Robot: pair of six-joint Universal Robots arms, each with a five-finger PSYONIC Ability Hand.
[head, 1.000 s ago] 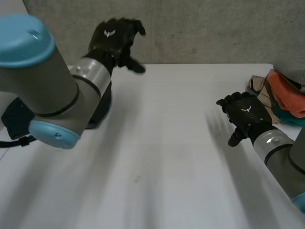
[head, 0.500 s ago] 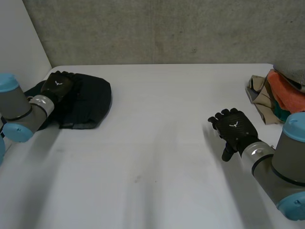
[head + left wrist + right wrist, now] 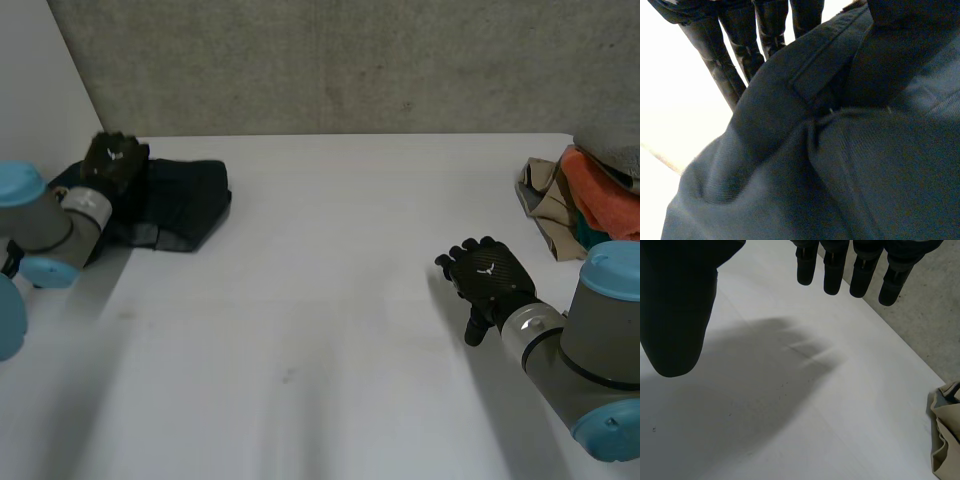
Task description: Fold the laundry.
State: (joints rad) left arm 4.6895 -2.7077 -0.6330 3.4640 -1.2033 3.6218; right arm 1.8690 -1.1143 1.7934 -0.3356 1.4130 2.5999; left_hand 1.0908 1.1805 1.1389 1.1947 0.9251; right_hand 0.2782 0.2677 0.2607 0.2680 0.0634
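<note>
A dark navy garment (image 3: pixel 185 205) lies bunched at the table's far left corner. My left hand (image 3: pixel 112 160) grips its left part above the table and is moving fast with it. In the left wrist view the fingers (image 3: pixel 722 65) reach down behind a fold of the garment (image 3: pixel 840 165) and the thumb presses it from the other side, so the hand is shut on the cloth. My right hand (image 3: pixel 490 280) hovers over bare table at the right, open, with straight fingers (image 3: pixel 835 270) and the thumb (image 3: pixel 675 315) spread apart, holding nothing.
A pile of laundry (image 3: pixel 590 200) in orange, teal and beige sits at the table's right edge, and its beige cloth (image 3: pixel 945 435) lies beyond my right hand. A grey wall (image 3: pixel 350 60) runs behind the white table (image 3: pixel 320 300).
My left arm swung down from in front of the camera to the dark garment, and its fingers closed on the cloth. My right hand drifted slightly nearer and stayed open.
</note>
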